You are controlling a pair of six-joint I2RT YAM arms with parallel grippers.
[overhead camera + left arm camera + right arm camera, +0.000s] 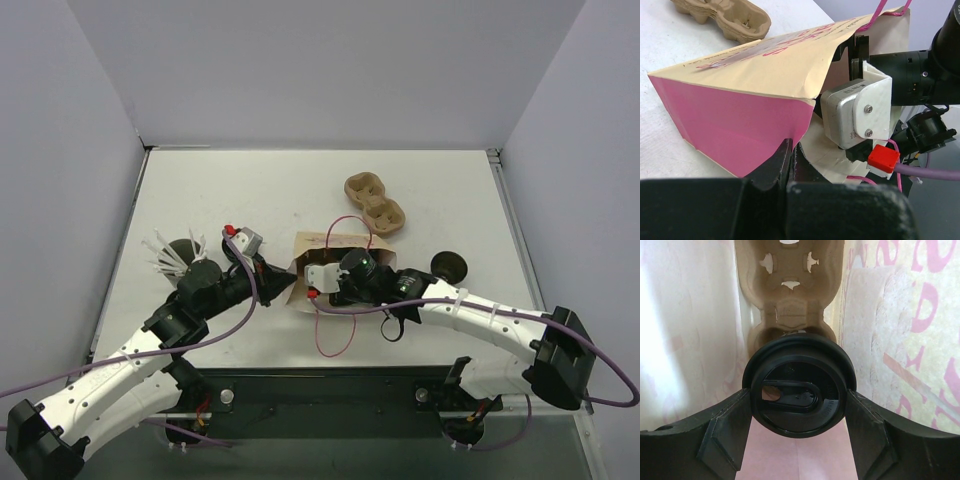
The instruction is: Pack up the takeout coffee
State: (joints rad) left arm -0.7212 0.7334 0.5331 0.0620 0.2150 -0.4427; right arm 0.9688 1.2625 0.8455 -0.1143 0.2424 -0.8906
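While inside the paper bag [730, 120], right tool [799, 407] around the takeout coffee [799, 385]; left tool [790, 152] tight on bag edge.

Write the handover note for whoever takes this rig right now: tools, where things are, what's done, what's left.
Left tool: shut on an edge of the bag at its mouth; the bag stands upright.
Right tool: reached inside the bag, closed on the coffee cup at its black lid.
The cup is right at a cup carrier inside the bag; cannot tell if it is seated.
Done: cup is in the bag.
Left: release it, draw the right arm out, then let go of the bag.
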